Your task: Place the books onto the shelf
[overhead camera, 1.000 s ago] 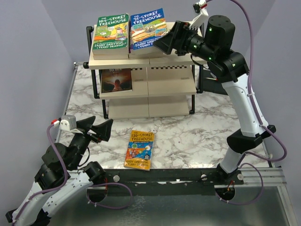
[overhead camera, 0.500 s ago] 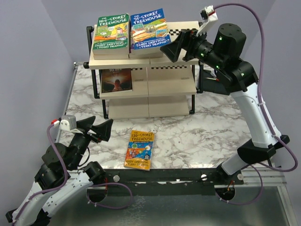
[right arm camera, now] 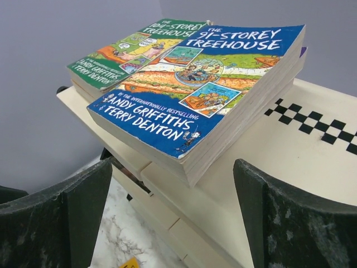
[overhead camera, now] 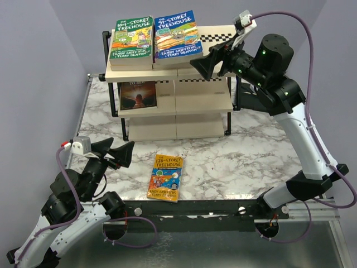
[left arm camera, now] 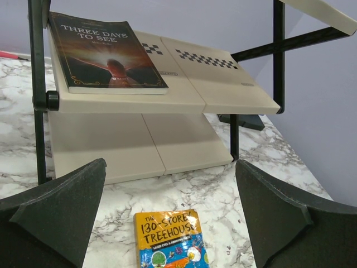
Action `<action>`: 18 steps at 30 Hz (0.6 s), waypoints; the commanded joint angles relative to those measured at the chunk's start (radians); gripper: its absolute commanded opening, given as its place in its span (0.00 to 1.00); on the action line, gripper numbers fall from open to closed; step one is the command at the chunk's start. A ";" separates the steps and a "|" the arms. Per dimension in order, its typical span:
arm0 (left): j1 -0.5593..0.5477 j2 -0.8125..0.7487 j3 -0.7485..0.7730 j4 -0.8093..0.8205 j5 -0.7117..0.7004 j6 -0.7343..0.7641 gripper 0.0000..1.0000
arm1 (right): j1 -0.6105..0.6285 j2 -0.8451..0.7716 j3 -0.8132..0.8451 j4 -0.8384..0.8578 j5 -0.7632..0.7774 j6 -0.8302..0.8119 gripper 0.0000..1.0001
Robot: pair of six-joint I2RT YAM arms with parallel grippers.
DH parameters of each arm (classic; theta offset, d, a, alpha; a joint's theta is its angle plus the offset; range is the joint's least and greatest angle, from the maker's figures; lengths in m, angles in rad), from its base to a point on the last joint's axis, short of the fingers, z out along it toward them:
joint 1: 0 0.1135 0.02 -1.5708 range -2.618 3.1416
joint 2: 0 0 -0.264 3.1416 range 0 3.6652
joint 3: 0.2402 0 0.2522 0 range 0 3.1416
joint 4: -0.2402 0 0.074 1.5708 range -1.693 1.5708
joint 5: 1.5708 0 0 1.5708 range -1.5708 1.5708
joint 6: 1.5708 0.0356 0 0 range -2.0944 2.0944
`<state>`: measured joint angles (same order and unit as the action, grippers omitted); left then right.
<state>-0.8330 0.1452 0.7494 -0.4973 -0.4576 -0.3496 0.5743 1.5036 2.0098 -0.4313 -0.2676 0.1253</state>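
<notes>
The shelf [overhead camera: 202, 100] stands at the back of the table. On its top board lie a green book [overhead camera: 132, 39] and a blue book [overhead camera: 178, 34], each on top of a small stack. A dark book [overhead camera: 138, 95] rests on the middle tier. An orange book [overhead camera: 166, 177] lies flat on the table in front. My right gripper [overhead camera: 208, 62] hangs open just off the blue book's [right arm camera: 201, 84] right near corner, touching nothing. My left gripper [overhead camera: 115, 154] is open and well above the table, left of the orange book [left arm camera: 170, 237], which lies ahead between its fingers.
The shelf's black tube frame [overhead camera: 230, 109] runs down its right side, under my right arm. The right half of the top board [right arm camera: 301, 139] carries a black checkered strip. Marble table [overhead camera: 240, 156] spreads in front of the shelf. Purple walls close in on both sides.
My right gripper has drawn back to the right and slightly down, off the blue book, which stays on the top board. The left arm has not moved.
</notes>
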 commanded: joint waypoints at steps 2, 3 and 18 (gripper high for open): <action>0.003 0.000 -0.004 -0.007 0.016 0.018 0.99 | 0.002 0.011 -0.025 0.064 -0.027 -0.046 0.91; 0.002 0.002 -0.004 -0.006 0.016 0.017 0.99 | 0.002 0.014 -0.029 0.070 -0.030 -0.046 0.89; 0.002 -0.002 -0.004 -0.006 0.013 0.018 0.99 | 0.004 0.071 -0.011 0.113 -0.076 -0.027 0.67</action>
<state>-0.8330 0.1452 0.7494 -0.4973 -0.4576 -0.3492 0.5743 1.5558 1.9858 -0.3515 -0.3096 0.1028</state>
